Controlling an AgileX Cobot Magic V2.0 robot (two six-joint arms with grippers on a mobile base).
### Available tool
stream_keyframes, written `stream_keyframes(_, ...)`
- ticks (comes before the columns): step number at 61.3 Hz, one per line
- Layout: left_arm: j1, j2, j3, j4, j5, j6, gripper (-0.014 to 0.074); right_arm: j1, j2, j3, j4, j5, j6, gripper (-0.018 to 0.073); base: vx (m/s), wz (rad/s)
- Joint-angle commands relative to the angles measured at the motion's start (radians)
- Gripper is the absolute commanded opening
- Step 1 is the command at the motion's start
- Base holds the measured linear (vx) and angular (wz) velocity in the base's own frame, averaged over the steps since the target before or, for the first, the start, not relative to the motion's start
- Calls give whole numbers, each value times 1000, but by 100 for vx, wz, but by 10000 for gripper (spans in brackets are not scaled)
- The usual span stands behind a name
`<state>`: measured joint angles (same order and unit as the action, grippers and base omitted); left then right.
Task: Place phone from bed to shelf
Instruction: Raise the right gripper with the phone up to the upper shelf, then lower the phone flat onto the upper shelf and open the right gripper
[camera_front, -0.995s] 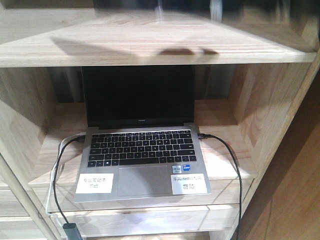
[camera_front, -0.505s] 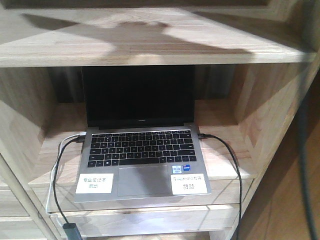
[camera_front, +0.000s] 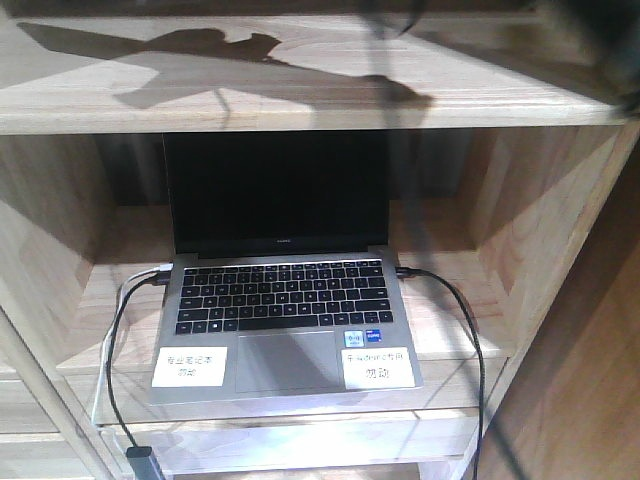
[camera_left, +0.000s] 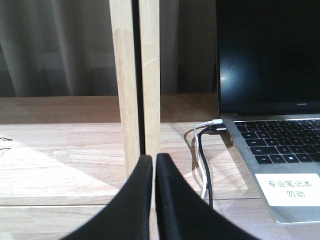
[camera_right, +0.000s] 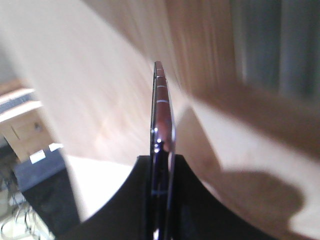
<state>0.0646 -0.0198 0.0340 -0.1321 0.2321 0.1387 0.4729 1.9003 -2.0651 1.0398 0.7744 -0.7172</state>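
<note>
Above the shelf (camera_right: 240, 150), the right fingers (camera_right: 145, 200) pinch the phone (camera_right: 162, 125) edge-on, long axis pointing forward, while left fingers (camera_left: 137, 195) sit closed, empty.

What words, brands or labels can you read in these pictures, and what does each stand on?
"HUAWEI": laptop bezel below the screen, left wrist view.
"专业笔记本 勿动": left white sticker on the palm rest.
Right white sticker: ends "勿动"; top line too blurred.
Small blue badge stickers: too small to read.
Key legends: too small.

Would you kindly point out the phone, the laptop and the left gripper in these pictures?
phone (camera_right: 162, 107): right wrist view, its thin pinkish edge.
laptop (camera_front: 285, 295): front view, middle of its keyboard.
left gripper (camera_left: 154, 165): left wrist view, between its closed fingertips.
</note>
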Motion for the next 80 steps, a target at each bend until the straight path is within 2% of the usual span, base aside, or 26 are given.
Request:
stream_keyframes(1,1,-6,2,-6,-73,-4,1,-1,-13,-36,46,-89,1,-1,0,0)
stream_keyframes(20,1,-6,2,-6,-73,-4,1,-2,43,-36,35,-96,-5,8,0,0)
stream_keyframes(31,1,-6,2,-6,-73,-4,1,-3,43,-36,2,-97,-5,55,0,0)
stream_keyframes(42,1,-6,2,-6,-73,-4,1,-3,43,-36,-31,-97,-5,185,0,0)
stream_keyframes(57,1,-6,2,-6,-73,-4,1,-3,43,-36,-38,-108,4,520,0,0)
stream_keyframes(61,1,-6,2,-6,-73,-4,1,-3,43,-36,-43,-116,5,575,0,0)
stream_keyframes(67,1,-6,2,-6,-73,-4,1,-3,43,-36,-60,-123,7,619,0,0)
stream_keyframes(80,1,-6,2,-6,-73,-4,1,-3,24,-36,-138,-123,7,594,0,0)
